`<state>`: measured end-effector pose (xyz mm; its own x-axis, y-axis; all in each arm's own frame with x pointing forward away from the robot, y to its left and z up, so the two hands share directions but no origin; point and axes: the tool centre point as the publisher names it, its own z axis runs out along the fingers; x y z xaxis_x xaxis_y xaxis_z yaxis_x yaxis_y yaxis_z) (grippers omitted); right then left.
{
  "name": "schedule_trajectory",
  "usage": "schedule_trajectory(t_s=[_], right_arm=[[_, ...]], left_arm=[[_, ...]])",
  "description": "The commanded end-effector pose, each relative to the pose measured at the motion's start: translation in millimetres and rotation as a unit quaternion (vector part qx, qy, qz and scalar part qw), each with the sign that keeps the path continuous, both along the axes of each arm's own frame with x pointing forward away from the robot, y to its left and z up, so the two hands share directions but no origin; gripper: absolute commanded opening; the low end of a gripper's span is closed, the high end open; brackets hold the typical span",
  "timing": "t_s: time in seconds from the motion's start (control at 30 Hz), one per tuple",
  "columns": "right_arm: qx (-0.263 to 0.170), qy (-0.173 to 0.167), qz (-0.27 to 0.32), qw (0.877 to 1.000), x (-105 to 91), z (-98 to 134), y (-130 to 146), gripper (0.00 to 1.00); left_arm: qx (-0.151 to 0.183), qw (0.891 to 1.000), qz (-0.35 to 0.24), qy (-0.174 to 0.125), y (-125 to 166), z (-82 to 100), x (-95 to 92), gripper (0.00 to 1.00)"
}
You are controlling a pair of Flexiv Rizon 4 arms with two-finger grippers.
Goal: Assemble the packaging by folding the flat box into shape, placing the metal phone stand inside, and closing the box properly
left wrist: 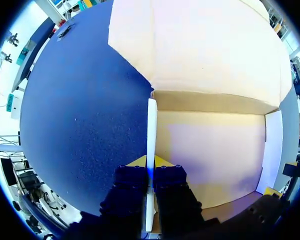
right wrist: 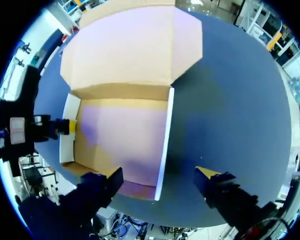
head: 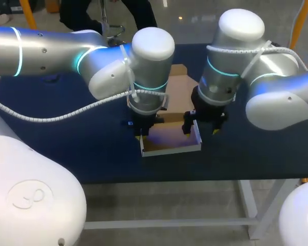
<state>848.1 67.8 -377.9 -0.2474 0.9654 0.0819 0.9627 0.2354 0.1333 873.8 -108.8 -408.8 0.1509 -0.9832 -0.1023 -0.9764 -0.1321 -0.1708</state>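
Box — half-folded, open-topped, mid-table.
Head view: wrists hide the fingers. Wrist views: left gripper pinches left wall; right gripper spread wide — right wall between, untouched.

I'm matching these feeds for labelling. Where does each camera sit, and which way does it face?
Head view: above and behind the robot, looking down on the table; left arm and right arm meet at the box.
Left wrist view: on the left wrist, looking along the left claw, shut on one box wall.
Right wrist view: on the right wrist, the open right claw astride the opposite wall.
Both wrist views share the box floor.
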Motion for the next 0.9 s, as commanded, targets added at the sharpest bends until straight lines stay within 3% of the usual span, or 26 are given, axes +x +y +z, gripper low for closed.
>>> schedule_trajectory(t_s=[0.03, 0.3, 0.5, 0.7, 0.9], right_arm=[[0.033, -0.047, 0.036, 0.998, -17.1, 12.3, -17.3, 1.0], [0.094, -0.082, 0.12, 0.985, -26.3, 29.5, -37.6, 1.0], [0.099, -0.105, 0.188, 0.972, -31.1, 37.2, -45.7, 1.0], [0.117, -0.124, 0.295, 0.94, -39.2, 43.5, -54.4, 1.0], [0.117, -0.124, 0.295, 0.94, -39.2, 43.5, -54.4, 1.0]], left_arm=[[0.047, 0.999, 0.006, 0.001, -0.4, -1.2, -2.0, 0.0], [0.024, 1.0, -0.006, -0.014, 5.8, 4.4, -0.3, 0.0], [0.011, 1.0, -0.017, -0.02, 11.5, 7.5, 1.1, 0.0], [0.003, 0.999, -0.025, -0.021, 16.6, 7.4, 3.1, 0.0], [-0.015, 0.999, -0.037, -0.004, 22.8, 5.9, 4.5, 0.0]])
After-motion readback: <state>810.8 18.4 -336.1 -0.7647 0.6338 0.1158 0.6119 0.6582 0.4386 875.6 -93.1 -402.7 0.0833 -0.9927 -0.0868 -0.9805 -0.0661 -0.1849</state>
